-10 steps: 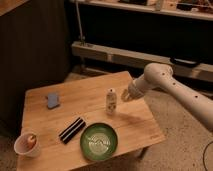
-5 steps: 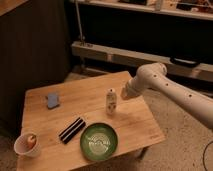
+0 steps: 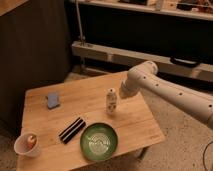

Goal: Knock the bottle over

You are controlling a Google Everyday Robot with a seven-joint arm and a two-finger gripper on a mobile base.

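On the wooden table the bottle stands upright, a little toward three o'clock of the middle. The gripper sits close to it on its three o'clock side, up near the cap, at the end of a white arm reaching in from three o'clock. A green bowl lies at the bottle's six o'clock, near the table's front edge. A black bar-shaped object lies at the bowl's ten o'clock. A whitish cup sits at the table's eight o'clock corner, and a small blue object rests at the bottle's nine o'clock, well apart.
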